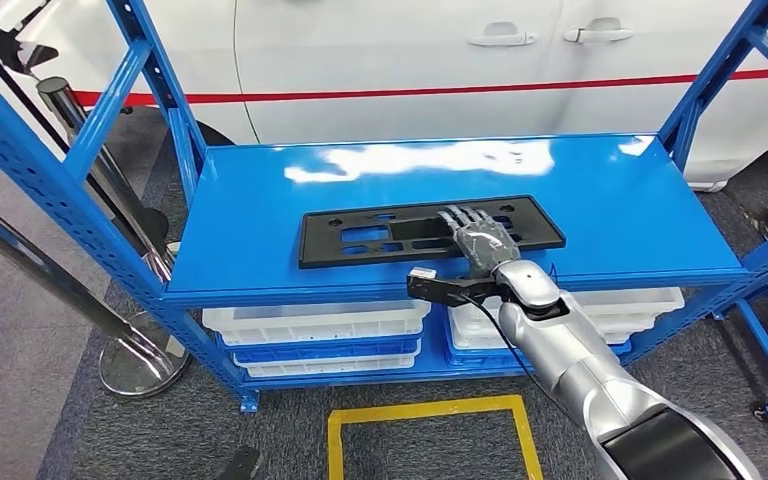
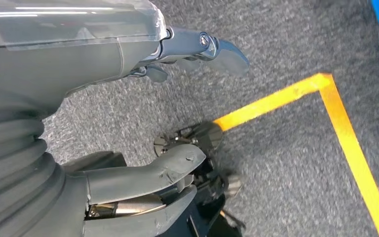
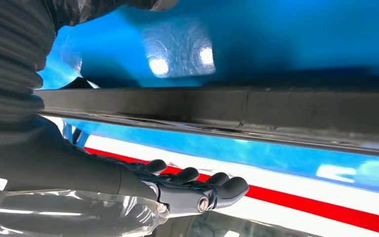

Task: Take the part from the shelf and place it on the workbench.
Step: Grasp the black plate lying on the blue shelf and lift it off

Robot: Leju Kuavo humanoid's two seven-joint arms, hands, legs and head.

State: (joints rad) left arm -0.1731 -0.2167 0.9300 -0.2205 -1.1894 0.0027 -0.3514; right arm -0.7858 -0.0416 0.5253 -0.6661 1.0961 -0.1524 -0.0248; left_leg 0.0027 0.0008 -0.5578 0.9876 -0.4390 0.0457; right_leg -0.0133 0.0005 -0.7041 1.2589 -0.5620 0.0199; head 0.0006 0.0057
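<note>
White bins sit stacked under the blue shelf; their contents are hidden. The black part lies flat mid-shelf, long axis running nine to three o'clock. The right hand rests atop its three-o'clock half, fingers extended (no grasp visible). The left hand hangs empty, fingers apart, over grey carpet.

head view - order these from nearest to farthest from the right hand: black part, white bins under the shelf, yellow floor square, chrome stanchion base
1. black part: on the blue shelf top, directly under the right hand.
2. white bins: one level below, under the shelf.
3. yellow floor square: on the carpet, in front of the shelf.
4. chrome stanchion base: on the floor, far to the left.
</note>
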